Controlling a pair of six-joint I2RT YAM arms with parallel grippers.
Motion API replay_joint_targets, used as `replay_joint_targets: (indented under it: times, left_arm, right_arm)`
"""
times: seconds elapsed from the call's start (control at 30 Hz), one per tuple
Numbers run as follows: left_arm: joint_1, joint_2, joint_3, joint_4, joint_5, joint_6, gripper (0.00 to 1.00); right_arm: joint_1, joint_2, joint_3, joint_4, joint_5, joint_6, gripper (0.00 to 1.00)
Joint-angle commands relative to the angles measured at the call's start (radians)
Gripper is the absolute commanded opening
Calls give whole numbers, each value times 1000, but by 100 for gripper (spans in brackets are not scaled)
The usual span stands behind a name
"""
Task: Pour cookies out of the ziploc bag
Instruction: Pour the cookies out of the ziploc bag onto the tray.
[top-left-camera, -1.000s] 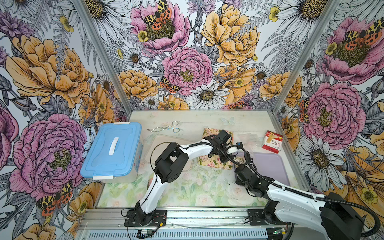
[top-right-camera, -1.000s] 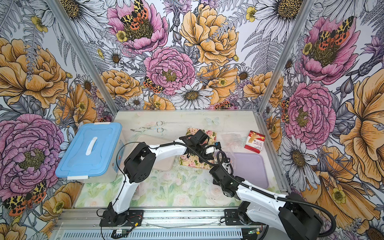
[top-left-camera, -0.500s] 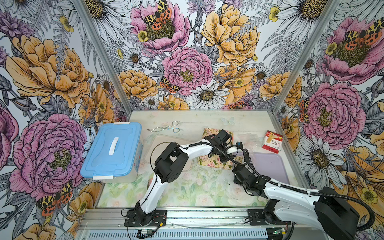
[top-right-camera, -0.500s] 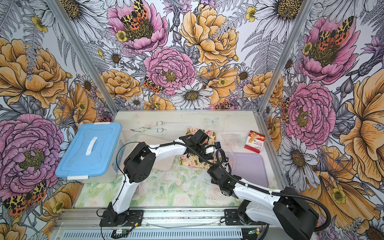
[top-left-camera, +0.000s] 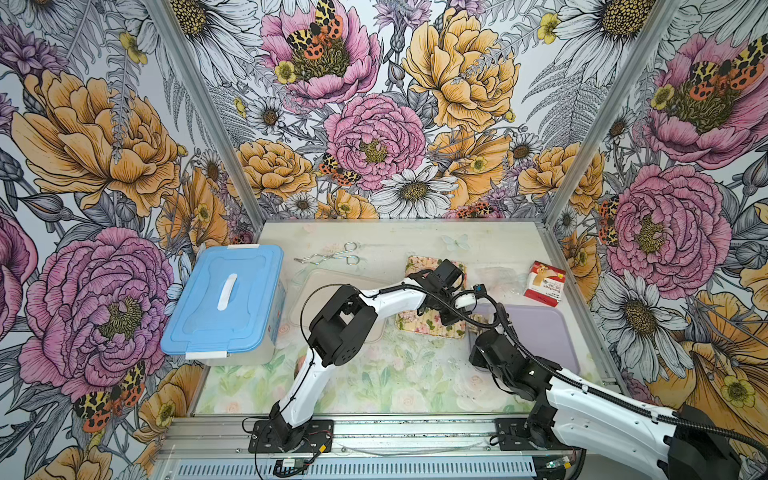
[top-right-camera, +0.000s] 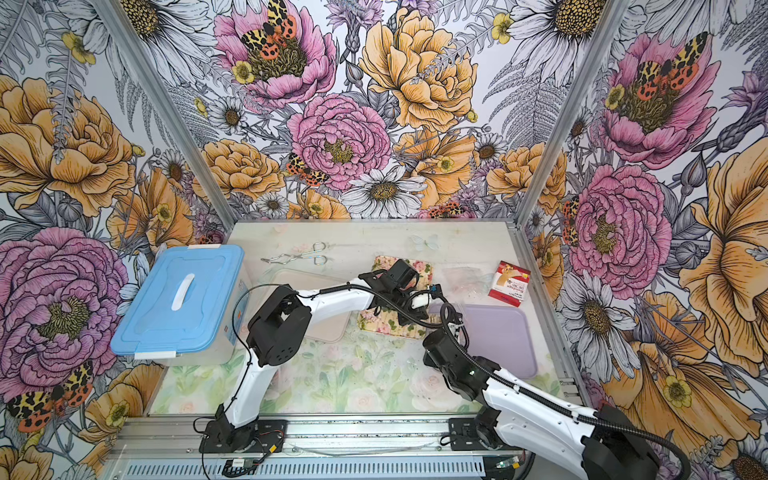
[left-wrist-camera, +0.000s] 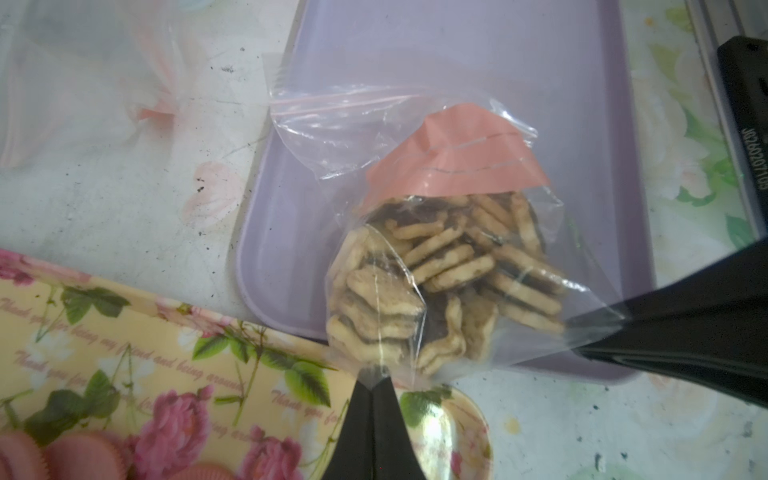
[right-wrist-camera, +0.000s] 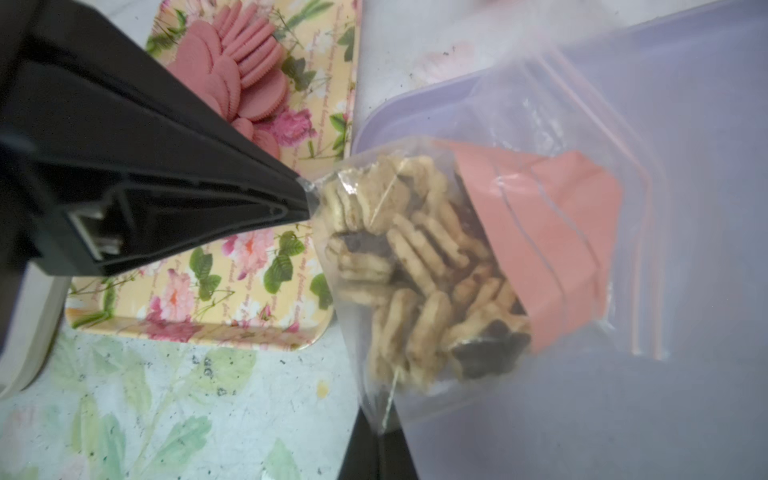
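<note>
On the floral-print worktop (top-left-camera: 374, 382), a clear plastic box with a blue lid (top-left-camera: 224, 299) stands at the left edge. A pair of metal scissor tongs (top-left-camera: 332, 255) lies to the right of it, toward the back wall. A red and white paper packet (top-left-camera: 544, 284) lies at the right, with crumpled clear plastic bags (top-left-camera: 496, 278) just beside it.

In both top views the left arm (top-left-camera: 390, 297) reaches across a shallow cream tray (top-left-camera: 316, 286) and a yellow rectangular tray printed with pink roses (top-left-camera: 419, 326), hiding part of each. The right arm's wrist (top-left-camera: 498, 353) covers the near corner of a lilac plastic tray (top-left-camera: 540, 332).

The rose-printed tray carries a fanned heap of plain pink round biscuits (right-wrist-camera: 237, 70). It lies just beside the lilac tray.

The clear ziploc bag (left-wrist-camera: 415, 166) has a pink label patch (left-wrist-camera: 453, 158). It is held up over the lilac tray's end nearest the rose tray, its zip strip towards the tray. Inside it, beige and dark-brown star-flower cookies (left-wrist-camera: 440, 270) lie bunched together against the label.

The left pincer (left-wrist-camera: 374, 386) is pressed together on one bottom corner of the bag. The right pincer (right-wrist-camera: 380, 432) is clamped on the other corner, and the film is stretched between them. I cannot tell whether the bag's mouth is open.
</note>
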Motion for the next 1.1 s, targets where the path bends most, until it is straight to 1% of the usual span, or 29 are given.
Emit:
replay_joint_targets:
  times: [0.0, 0.1, 0.2, 0.4, 0.5, 0.63, 0.87, 0.97, 1.07]
  left_arm:
    - [-28, -89, -12, 44, 8, -8, 0]
    - [-53, -110, -2, 52, -33, -32, 0]
    - [-76, -113, 14, 52, -70, -40, 0]
    - [-81, -60, 108, 51, -67, -46, 0]
    - [-84, -31, 182, 45, -67, -53, 0]
    - [-91, 25, 298, -9, -69, -55, 0]
    - [-101, 108, 386, -18, -74, -73, 0]
    - [-115, 127, 415, -24, -69, -77, 0]
    - [-129, 136, 433, -29, -93, -64, 0]
  right_arm:
    - [7, -103, 14, -67, -8, -17, 0]
    - [6, -211, 26, -145, 4, -19, 0]
    - [7, -275, 50, -224, 33, -27, 0]
    - [7, -324, 80, -322, 102, -28, 0]
    - [7, -364, 99, -345, 125, -42, 0]
    - [7, -406, 139, -397, 146, -68, 0]
    - [-11, -449, 154, -429, 172, -112, 0]
    - [-14, -482, 165, -437, 162, -131, 0]
    - [-20, -514, 159, -444, 183, -142, 0]
